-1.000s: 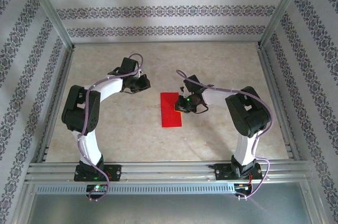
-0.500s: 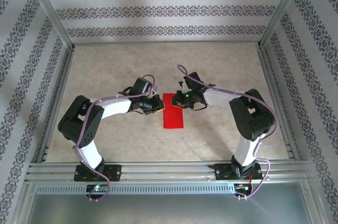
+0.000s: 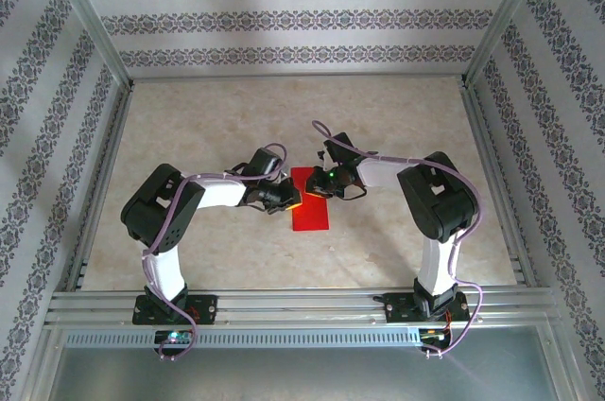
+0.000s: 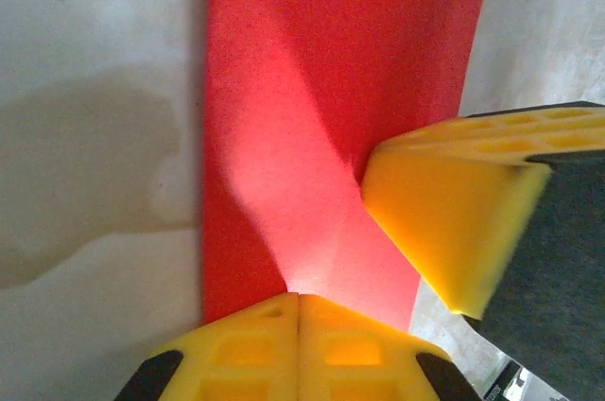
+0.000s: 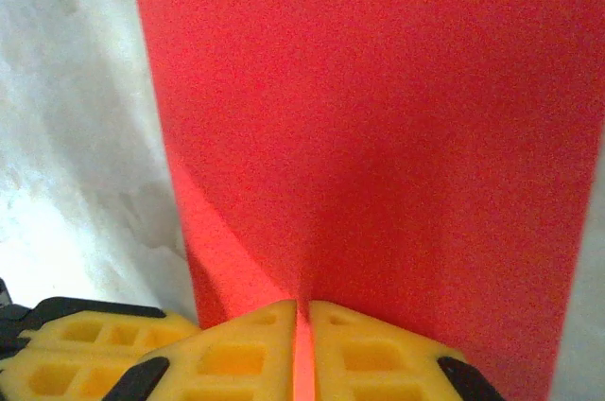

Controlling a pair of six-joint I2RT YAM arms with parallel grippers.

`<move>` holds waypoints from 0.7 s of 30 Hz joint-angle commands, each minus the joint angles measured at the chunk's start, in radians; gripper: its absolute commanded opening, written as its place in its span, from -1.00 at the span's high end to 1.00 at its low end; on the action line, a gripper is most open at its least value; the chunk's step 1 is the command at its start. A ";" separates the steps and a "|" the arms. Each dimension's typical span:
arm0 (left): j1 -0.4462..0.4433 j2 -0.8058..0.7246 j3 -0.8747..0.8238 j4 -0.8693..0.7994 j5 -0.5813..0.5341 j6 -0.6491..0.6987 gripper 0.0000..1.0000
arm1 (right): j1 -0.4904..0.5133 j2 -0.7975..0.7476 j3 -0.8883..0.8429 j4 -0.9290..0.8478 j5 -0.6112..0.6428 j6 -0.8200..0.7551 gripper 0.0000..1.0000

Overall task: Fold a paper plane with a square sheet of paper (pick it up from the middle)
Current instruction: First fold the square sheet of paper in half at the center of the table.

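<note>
From above, the square sheet of paper (image 3: 310,215) lies at about the middle of the table (image 3: 189,117), well clear of all four edges. It reads as an oblong, longer toward the near and far edges than across, so I judge it doubled over. My left gripper (image 3: 291,199) sits at its left side and my right gripper (image 3: 319,185) over its far part. The two are near each other.

At my left wrist, the left gripper (image 4: 299,311) has its yellow pads pressed flush, no gap between them. The sheet (image 4: 312,89) lies flat under their tips, so I judge they press on it. A pad (image 4: 444,221) of my right gripper touches the red surface just beside them.

At my right wrist, the right gripper (image 5: 302,325) is nearly closed, with a thin red sliver showing through the gap between the pads, and it presses on the sheet (image 5: 378,136). The paper lies flat on the table. The left gripper (image 5: 85,344) shows at the lower left.

The sheet is feather-light, thin and limp. It bends wherever I lift it and keeps any crease I press in. I judge that a shallow bite on an edge is enough. If both grippers took hold so close together, pulling them apart could tear it.
</note>
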 commanded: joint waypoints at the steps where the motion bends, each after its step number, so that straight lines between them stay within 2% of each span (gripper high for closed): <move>1: -0.024 -0.013 -0.010 -0.056 -0.018 0.011 0.89 | -0.008 0.032 0.022 -0.029 0.044 0.005 0.75; 12: -0.078 -0.087 -0.042 -0.287 -0.092 0.101 0.87 | -0.003 0.061 0.028 -0.100 0.145 0.022 0.75; 21: -0.109 -0.140 -0.133 -0.252 -0.051 0.118 0.85 | 0.001 0.071 0.031 -0.102 0.146 0.021 0.75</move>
